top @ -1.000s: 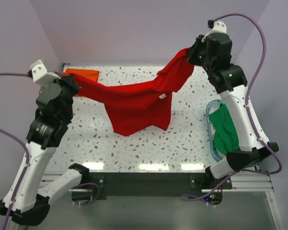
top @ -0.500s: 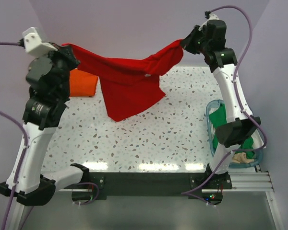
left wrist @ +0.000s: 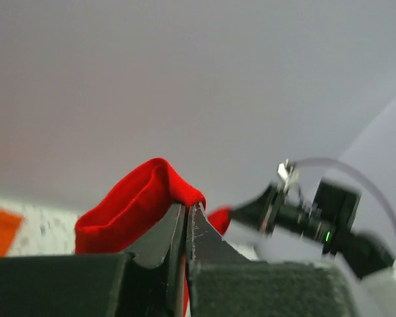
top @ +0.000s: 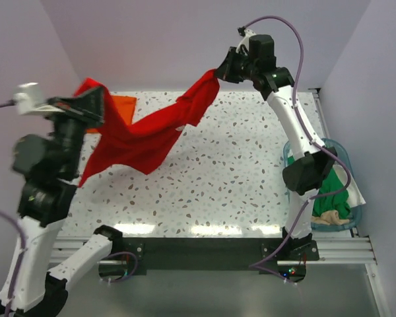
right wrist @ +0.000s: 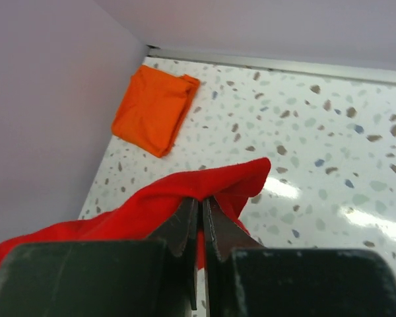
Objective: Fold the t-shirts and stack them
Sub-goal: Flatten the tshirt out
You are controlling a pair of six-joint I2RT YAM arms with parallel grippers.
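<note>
Within the last second the red t-shirt had risen from the tabletop. Its hem had been resting there, and it now hung, seemingly clear, as a sagging band over the far left part. That looked like a shake-out before laying it flat to fold. The left gripper, raised high by the left edge, was clamped on one bunched end. The right gripper, its arm stretched toward the far edge, pinched the other. The folded orange t-shirt lay in the far left corner, and the green t-shirt sat in the tub at the right edge.

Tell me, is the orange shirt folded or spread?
Folded: the orange shirt lies as a small flat rectangle with a doubled edge.
</note>
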